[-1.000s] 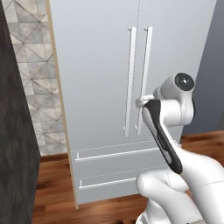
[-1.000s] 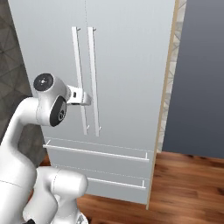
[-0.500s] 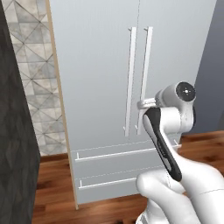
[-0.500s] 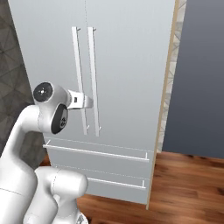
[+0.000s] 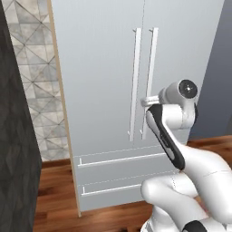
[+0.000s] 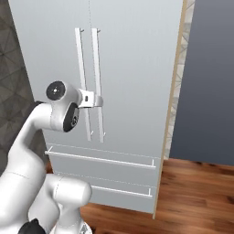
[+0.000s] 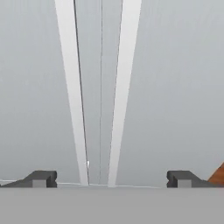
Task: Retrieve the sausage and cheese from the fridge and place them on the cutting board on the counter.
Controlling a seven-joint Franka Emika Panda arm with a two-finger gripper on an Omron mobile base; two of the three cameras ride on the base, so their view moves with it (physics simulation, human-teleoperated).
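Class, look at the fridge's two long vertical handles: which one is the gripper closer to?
The right door's handle: the gripper sits right by it, while the left door's handle lies farther off.

Pale-grey fridge with white bar handles and light wood side trim; grey geometric-patterned wall tiles, reddish-brown wood floor.

The fridge fills the centre and upper part of the frame, its two pale-grey doors shut and its two white bar handles standing side by side just right of centre, with two drawers below them. The white arm rises from the lower right, and its hand reaches the right-hand handle at mid-height, the fingers hidden behind the wrist. A tiled wall runs down the left, beside a dark panel at the left edge.
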